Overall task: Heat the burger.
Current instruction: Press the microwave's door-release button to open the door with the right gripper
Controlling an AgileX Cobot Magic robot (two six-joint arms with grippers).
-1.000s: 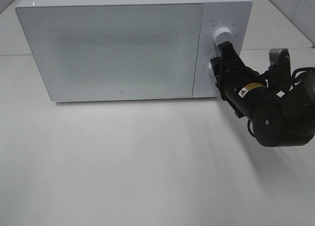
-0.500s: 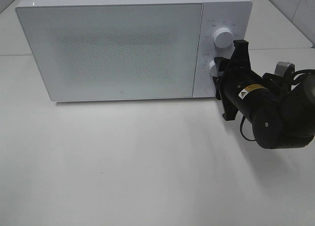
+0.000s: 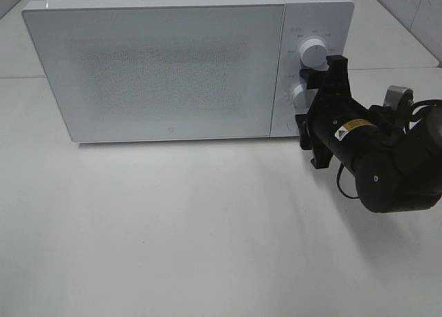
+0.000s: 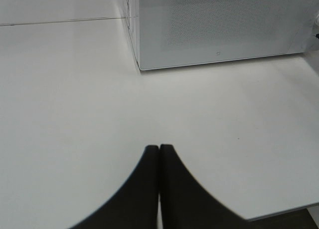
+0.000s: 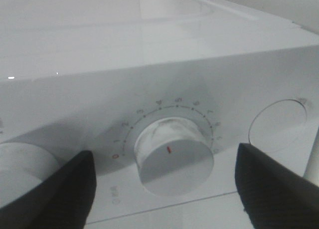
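Straddling round white knob, right fingers apart.

1. The white table spreads before me from 9 o'clock round to 3 o'clock, plain and matte.
2. A white microwave stands directly on it at 12 o'clock, with its door shut and its front facing 6 o'clock.
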